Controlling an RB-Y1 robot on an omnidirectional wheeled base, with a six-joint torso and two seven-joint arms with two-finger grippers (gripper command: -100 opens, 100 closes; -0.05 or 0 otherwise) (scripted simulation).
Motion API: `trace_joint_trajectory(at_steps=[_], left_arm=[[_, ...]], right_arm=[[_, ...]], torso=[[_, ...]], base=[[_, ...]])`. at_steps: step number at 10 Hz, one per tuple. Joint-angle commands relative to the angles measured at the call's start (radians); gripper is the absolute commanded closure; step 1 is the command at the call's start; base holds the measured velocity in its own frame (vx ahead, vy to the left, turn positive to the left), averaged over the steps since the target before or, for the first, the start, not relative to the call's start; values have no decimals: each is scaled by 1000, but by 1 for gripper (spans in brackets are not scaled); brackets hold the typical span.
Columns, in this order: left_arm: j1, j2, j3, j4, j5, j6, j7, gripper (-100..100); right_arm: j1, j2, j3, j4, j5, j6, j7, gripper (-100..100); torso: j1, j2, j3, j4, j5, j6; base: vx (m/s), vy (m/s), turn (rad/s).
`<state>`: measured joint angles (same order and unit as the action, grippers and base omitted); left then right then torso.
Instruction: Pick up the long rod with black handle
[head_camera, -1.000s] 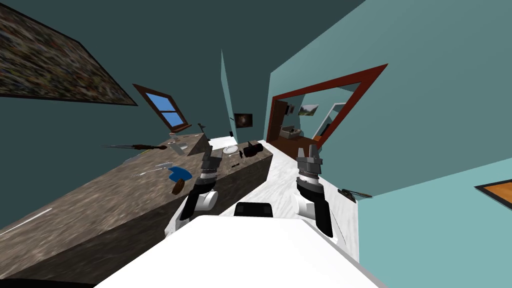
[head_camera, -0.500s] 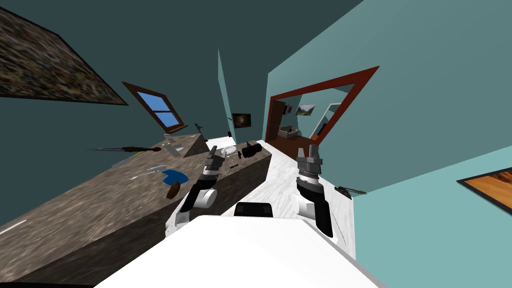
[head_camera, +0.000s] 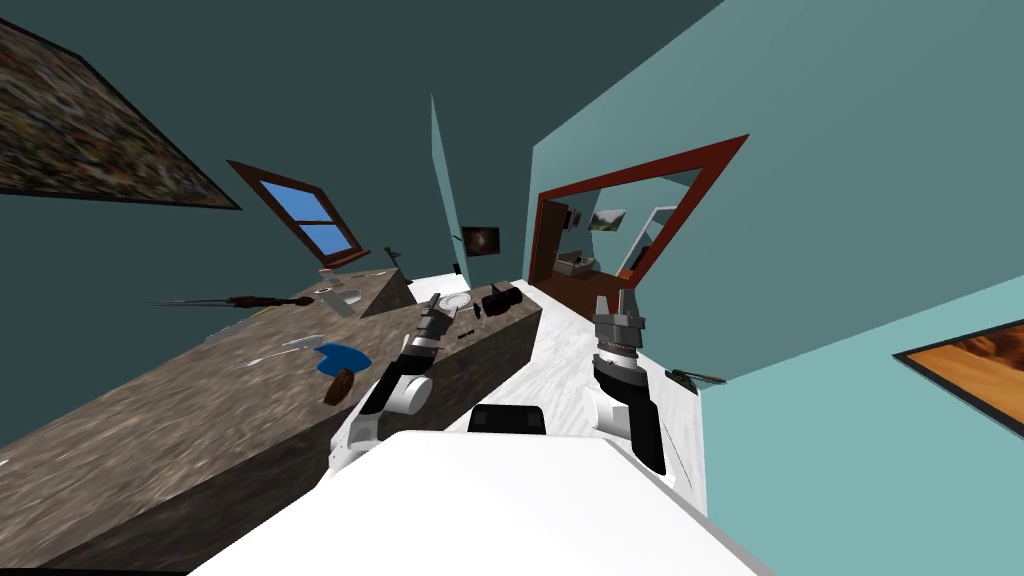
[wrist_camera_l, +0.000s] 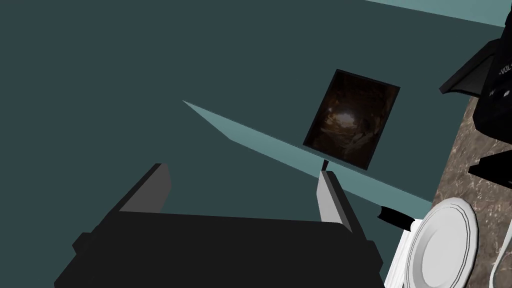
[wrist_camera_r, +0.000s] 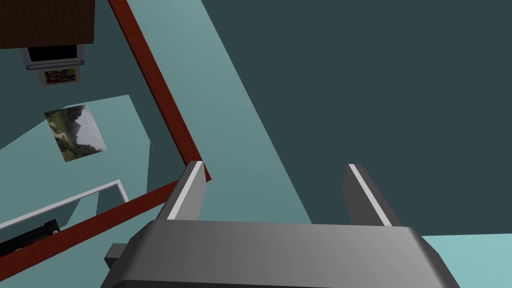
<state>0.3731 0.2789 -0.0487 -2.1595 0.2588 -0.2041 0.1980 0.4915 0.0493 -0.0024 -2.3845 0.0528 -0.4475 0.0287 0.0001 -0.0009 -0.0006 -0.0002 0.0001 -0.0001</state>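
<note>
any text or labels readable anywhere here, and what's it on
"-VOL", white, on the black object on the counter beside the white plate; cut off at the edge, smaller marks below unreadable.
Too blurred to read: the coloured label on the small grey box past the red frame.

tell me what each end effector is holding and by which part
Nothing. The left end effector and right end effector are open and empty; the rod is far from both.
</note>
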Motion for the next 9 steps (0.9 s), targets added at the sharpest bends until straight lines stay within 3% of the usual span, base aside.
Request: trace_joint_trajectory(at_steps=[1,2,5,6,9], left_arm=[[-14,29,-3,11,37,50,36,-100],[-14,29,-3,11,37,63,36,-100],[-38,82,-8,25,107,150,100,-100],[-38,82,-8,25,107,175,100,-100],[-65,139,-13,42,180,262,168,-100]], right_arm=[[0,0,0,0,0,0,0,0],[0,0,0,0,0,0,0,0],[0,0,0,0,0,0,0,0],[0,0,0,0,0,0,0,0],[0,0,0,0,0,0,0,0]], torso=[[0,0,0,0,0,0],[0,0,0,0,0,0],[0,0,0,0,0,0],[0,0,0,0,0,0],[0,0,0,0,0,0]], base=[[14,1,-69],[12,2,-27],[15,1,-52],[13,3,-29],[14,4,-55]])
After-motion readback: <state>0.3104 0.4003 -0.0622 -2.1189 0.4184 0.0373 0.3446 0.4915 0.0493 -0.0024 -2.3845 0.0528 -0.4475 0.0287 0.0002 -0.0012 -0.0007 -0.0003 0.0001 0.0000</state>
